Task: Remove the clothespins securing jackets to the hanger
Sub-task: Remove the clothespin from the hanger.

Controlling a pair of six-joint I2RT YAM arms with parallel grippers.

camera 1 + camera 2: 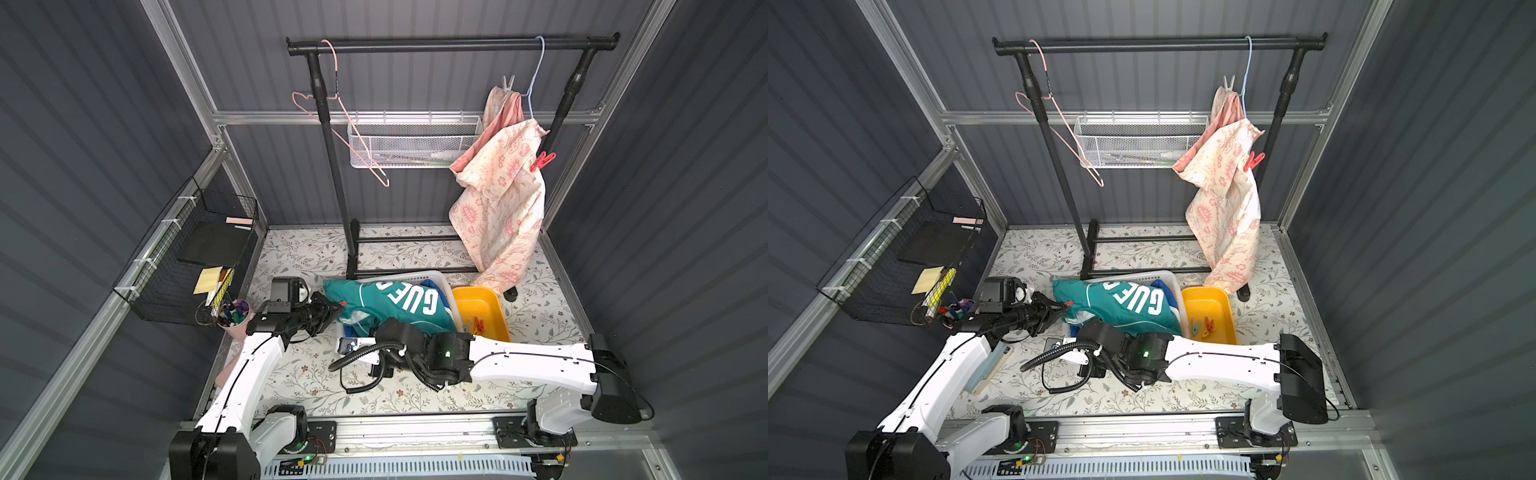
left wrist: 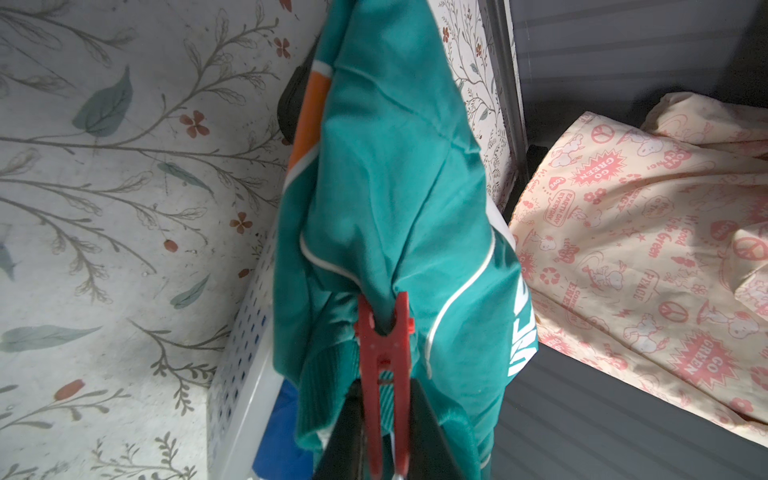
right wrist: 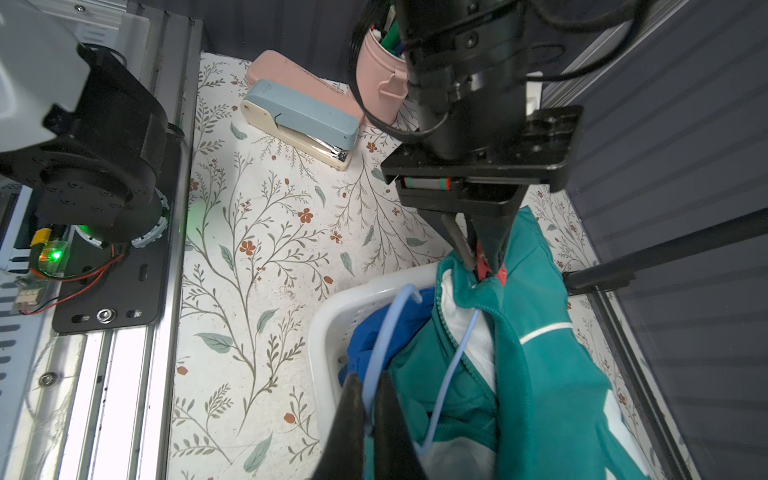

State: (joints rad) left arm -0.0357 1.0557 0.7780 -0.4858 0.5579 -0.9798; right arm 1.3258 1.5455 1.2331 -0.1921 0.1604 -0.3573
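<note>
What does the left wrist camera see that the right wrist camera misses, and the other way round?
Only the left wrist view shows the cream jacket and the whole red clothespin. Only the right wrist view shows the right gripper pinching the light blue hanger, plus the stapler and pink cup. Both show the teal jacket, the white basket, the floral table and the left gripper closed on that clothespin.

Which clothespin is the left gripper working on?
Find the white basket at the foot of the black rack, with the teal jacket heaped on it. At the jacket's end nearest the pen cup, the left gripper pinches a red clothespin, the only one clipped to teal cloth.
</note>
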